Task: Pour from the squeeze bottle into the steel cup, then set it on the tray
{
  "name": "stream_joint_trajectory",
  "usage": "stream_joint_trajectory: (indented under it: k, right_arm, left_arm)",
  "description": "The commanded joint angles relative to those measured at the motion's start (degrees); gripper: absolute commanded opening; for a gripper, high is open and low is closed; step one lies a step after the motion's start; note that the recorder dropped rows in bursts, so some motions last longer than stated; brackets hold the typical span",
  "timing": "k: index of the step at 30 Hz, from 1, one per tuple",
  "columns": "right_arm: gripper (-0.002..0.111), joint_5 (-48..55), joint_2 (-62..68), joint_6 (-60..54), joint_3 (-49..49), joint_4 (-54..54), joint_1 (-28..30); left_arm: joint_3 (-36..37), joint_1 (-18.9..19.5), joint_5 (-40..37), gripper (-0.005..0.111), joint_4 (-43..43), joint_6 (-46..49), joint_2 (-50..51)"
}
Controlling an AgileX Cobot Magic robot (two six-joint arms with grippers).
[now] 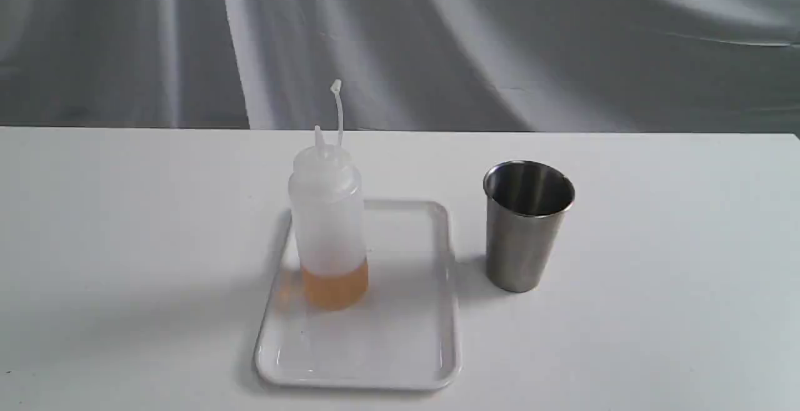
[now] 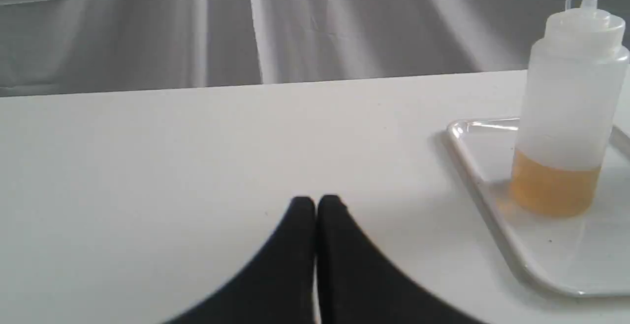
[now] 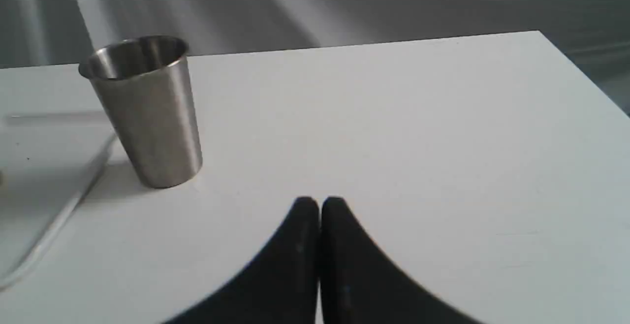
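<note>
Amber liquid [image 1: 335,286] is held low in the translucent white plastic squeeze bottle [image 1: 327,223], stood upright on the glossy white rectangular tray [image 1: 406,348] as the task's end asks, with the brushed steel cup [image 1: 527,230] set beside the tray, while the left gripper [image 2: 316,205] and right gripper [image 3: 320,205] are pressed together, empty.

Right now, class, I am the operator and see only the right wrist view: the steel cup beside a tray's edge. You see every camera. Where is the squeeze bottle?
Observer: The squeeze bottle stands upright on the tray, on its left half in the exterior view.
Operator: Is it capped?
Observer: No. The nozzle is bare, and the cap sticks up on its strap.
Operator: And the left gripper?
Observer: The left gripper is shut on nothing, over bare table, apart from the tray.
</note>
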State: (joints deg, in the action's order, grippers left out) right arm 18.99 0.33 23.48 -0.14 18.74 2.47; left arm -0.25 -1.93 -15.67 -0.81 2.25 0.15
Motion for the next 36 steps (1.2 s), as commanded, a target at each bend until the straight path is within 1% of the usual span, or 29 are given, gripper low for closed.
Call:
stream_joint_trajectory:
  k: [1, 5, 14, 17, 25, 36]
  right_arm:
    - [0.000, 0.2, -0.3, -7.5, 0.1, -4.9, 1.7]
    - [0.000, 0.2, -0.3, -11.7, 0.1, -7.9, 4.0]
    - [0.000, 0.2, -0.3, -11.7, 0.1, -8.5, 13.4]
    - [0.000, 0.2, -0.3, -11.7, 0.1, -8.9, 15.1]
    - [0.000, 0.2, -0.3, -11.5, 0.1, -11.0, 14.4]
    - [0.000, 0.2, -0.3, -12.5, 0.1, -11.2, 6.9]
  left_arm:
    - [0.3, -0.3, 0.4, 0.000, -0.1, -0.2, -0.1]
    - [0.3, -0.3, 0.4, 0.000, -0.1, -0.2, -0.1]
    - [0.3, -0.3, 0.4, 0.000, -0.1, -0.3, -0.1]
    - [0.3, -0.3, 0.4, 0.000, -0.1, -0.3, -0.1]
    - [0.3, -0.3, 0.4, 0.000, -0.1, -0.1, -0.1]
    - [0.3, -0.3, 0.4, 0.000, -0.1, -0.3, -0.1]
